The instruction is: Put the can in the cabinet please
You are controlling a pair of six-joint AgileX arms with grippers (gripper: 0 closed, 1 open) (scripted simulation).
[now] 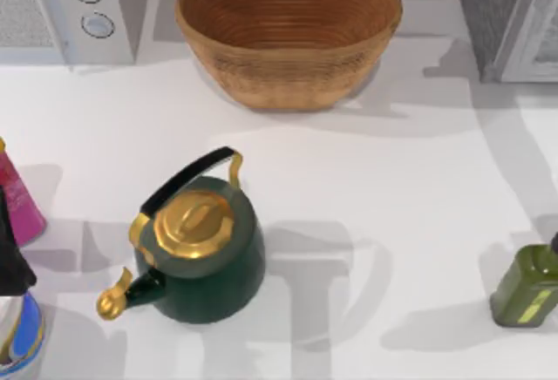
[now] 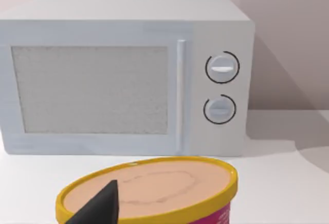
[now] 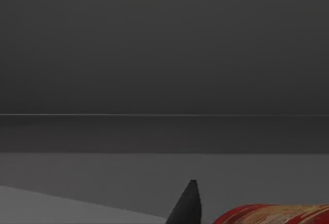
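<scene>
The white table (image 1: 410, 223) carried a microwave (image 2: 128, 75) at its far left and a woven basket (image 1: 288, 31) at the far middle, with a grey cabinet (image 1: 514, 14) at the far right. A green kettle (image 1: 205, 249) stood near the front, an olive bottle (image 1: 527, 284) at the right edge, a pink tub (image 2: 154, 190) at the left. The can (image 3: 277, 215) lay beside the right gripper's fingertip (image 3: 187, 206); whether either claw was wide or narrow, I could not tell
</scene>
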